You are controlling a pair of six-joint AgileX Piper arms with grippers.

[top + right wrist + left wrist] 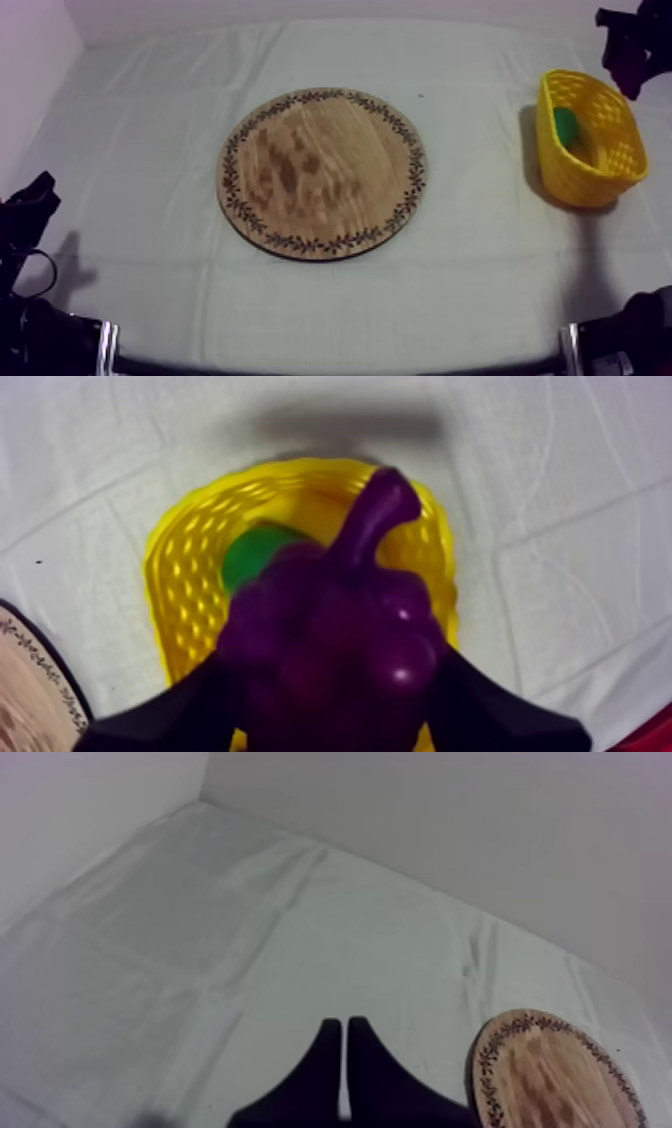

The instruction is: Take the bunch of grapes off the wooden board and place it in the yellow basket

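Observation:
A purple bunch of grapes (pixel 335 636) hangs between the black fingers of my right gripper (pixel 335 701), which is shut on it. It is right above the yellow basket (pixel 190 536). In the top view the right gripper (pixel 628 48) is high at the back right, just over the basket (pixel 590 140). The round wooden board (pixel 322 172) lies bare in the middle of the table. My left gripper (pixel 345 1030) is shut on nothing, its fingers together as a narrow wedge, low at the left side (pixel 35 197), away from the board (pixel 550 1072).
A green fruit (pixel 250 554) lies inside the basket, seen in the top view too (pixel 566 125). The board's rim (pixel 25 676) shows beside the basket. Grey-white cloth covers the table around the board.

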